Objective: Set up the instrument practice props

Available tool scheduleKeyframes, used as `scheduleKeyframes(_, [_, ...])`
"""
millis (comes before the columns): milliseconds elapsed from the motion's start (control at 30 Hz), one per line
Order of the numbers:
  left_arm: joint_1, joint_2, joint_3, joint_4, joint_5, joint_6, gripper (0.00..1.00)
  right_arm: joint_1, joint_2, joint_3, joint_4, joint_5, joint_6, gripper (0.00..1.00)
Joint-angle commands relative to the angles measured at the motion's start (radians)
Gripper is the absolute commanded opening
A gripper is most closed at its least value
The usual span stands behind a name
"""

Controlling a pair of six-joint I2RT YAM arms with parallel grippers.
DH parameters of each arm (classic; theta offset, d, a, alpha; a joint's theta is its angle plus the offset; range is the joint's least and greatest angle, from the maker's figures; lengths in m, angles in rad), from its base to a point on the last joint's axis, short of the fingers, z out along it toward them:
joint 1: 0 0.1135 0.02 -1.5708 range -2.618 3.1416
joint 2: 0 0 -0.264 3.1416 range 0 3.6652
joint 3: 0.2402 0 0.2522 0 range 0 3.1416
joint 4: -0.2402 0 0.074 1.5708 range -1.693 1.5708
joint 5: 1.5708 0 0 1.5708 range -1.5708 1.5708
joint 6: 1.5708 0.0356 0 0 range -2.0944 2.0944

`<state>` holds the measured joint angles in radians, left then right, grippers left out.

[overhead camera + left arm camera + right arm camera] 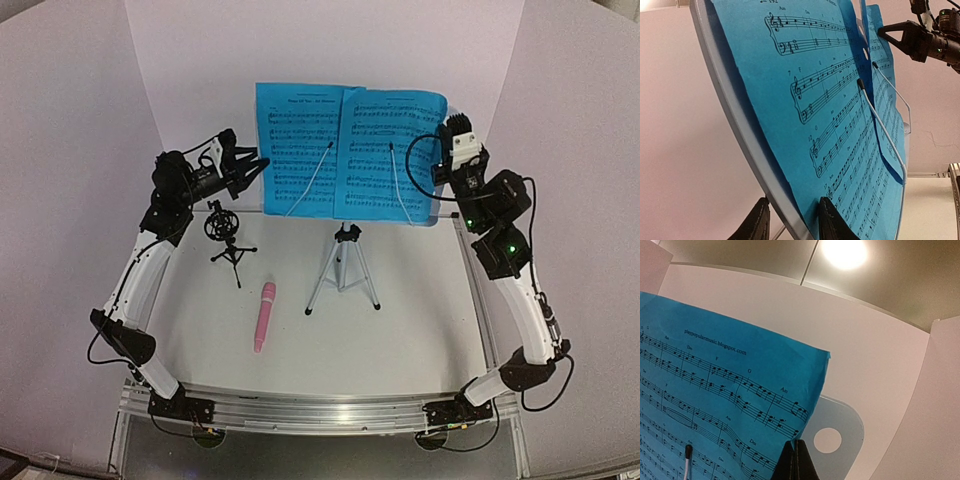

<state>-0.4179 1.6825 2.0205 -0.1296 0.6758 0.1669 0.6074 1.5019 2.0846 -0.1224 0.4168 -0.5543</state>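
Two bright blue music sheets, the left one (298, 150) and the right one (392, 150), lie on the music stand, held by thin wire arms (880, 130). The stand's silver tripod (343, 265) is at the table's middle. My left gripper (258, 163) (793, 200) is open, its fingers astride the stand's pale left rim (740, 135) and the left sheet (830, 100). My right gripper (438, 170) (796, 441) is shut on the right sheet's outer edge (740, 390), beside the stand's corner (847, 415). The pink microphone (264, 315) lies flat near the small black mic holder (228, 235).
White backdrop panels (190, 70) close in the back and sides of the table. A metal rail (320, 410) runs along the near edge between the arm bases. The right arm's cable (420, 150) loops in front of the right sheet's edge.
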Motion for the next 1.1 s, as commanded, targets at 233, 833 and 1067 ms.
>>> scheduleKeyframes(233, [0.005,-0.050,0.014,0.042,-0.016,0.016,0.34,-0.015,-0.051,0.009,0.046,0.030,-0.065,0.00])
scheduleKeyframes(833, [0.005,-0.047,0.013,0.052,-0.016,0.011,0.35,-0.047,-0.039,-0.019,0.035,-0.016,-0.147,0.00])
scheduleKeyframes(1067, [0.005,-0.047,0.015,0.049,-0.013,0.008,0.35,-0.063,-0.022,-0.014,0.015,-0.034,-0.189,0.00])
